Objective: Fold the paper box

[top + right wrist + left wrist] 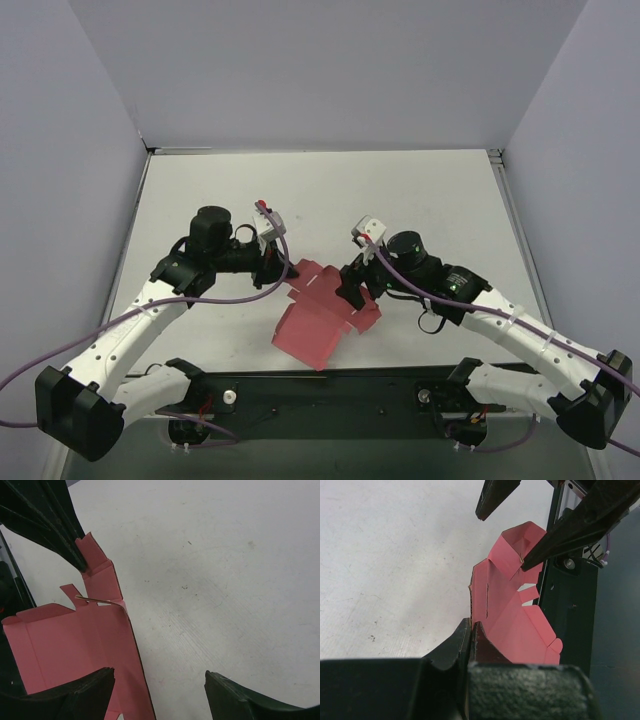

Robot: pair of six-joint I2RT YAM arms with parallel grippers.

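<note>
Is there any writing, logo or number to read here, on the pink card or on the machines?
None can be read.
The pink-red thin card paper box is plain, without print.
The black-and-white left arm and right arm show no legible label or number.

the far half of the bench [330,190] is open. mid-bench, the paper box [315,330] bars a low pass, the left end effector [283,272] pinching its left flap, the right end effector [352,290] straddling its right edge.

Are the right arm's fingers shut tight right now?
No, the right fingers stand wide apart, an edge of the paper box between them.
</note>
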